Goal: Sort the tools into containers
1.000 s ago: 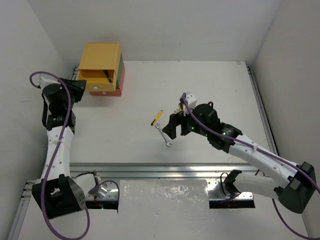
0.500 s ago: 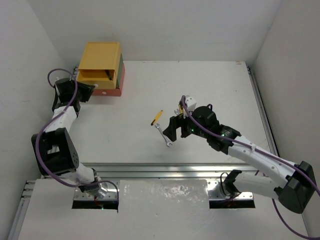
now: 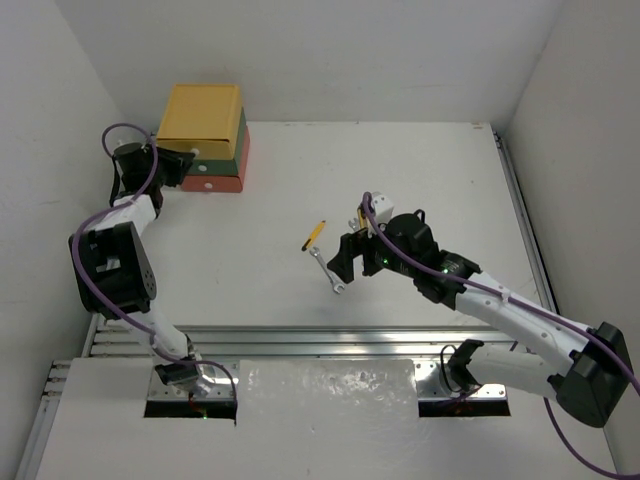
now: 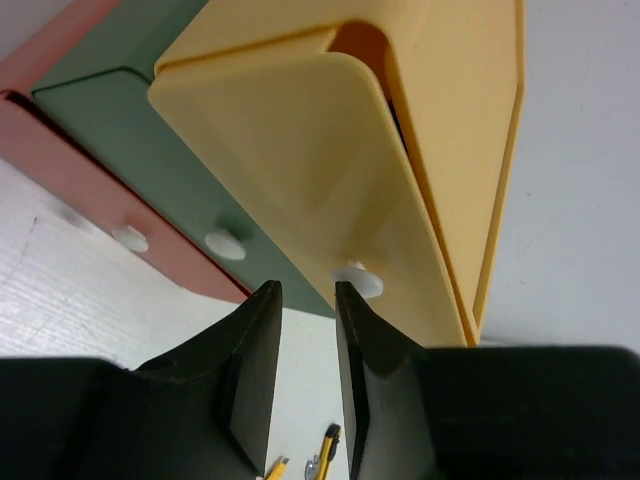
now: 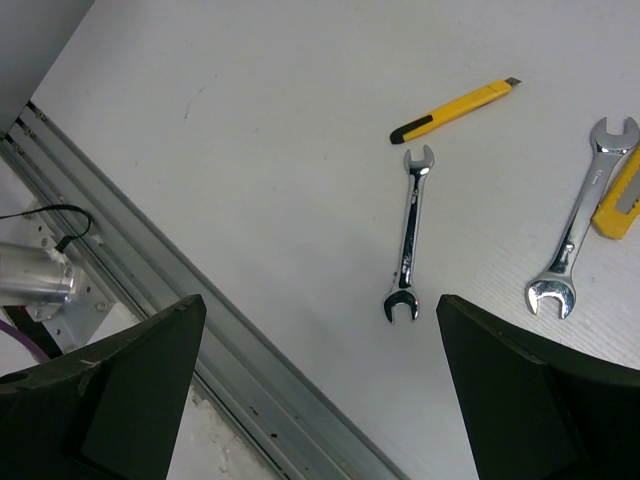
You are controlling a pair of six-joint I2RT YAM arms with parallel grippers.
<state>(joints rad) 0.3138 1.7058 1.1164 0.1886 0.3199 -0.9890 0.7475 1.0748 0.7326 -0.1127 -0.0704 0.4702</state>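
Observation:
Three stacked drawers stand at the far left: yellow (image 3: 200, 112) on top, dark green (image 4: 140, 140), red-orange (image 3: 214, 184) at the bottom. The yellow drawer (image 4: 300, 150) is pushed almost fully in. My left gripper (image 3: 178, 163) (image 4: 307, 290) is at its front, jaws a narrow gap apart and empty, one fingertip against the yellow drawer's white knob (image 4: 358, 280). My right gripper (image 3: 345, 258) (image 5: 320, 300) hovers wide open and empty over a small silver wrench (image 5: 410, 235) (image 3: 327, 270). A thin yellow-handled tool (image 5: 455, 108) (image 3: 315, 234) lies beside it. A second wrench (image 5: 580, 220) and a yellow knife (image 5: 620, 195) lie to the right.
A metal rail (image 3: 300, 340) runs along the table's near edge, also in the right wrist view (image 5: 200, 350). White walls close in the left, back and right sides. The green knob (image 4: 226, 245) and red knob (image 4: 130, 238) face my left gripper.
My left arm swung up to the drawers and pushed the open yellow drawer in; the screwdriver inside no longer shows. The right arm has barely moved.

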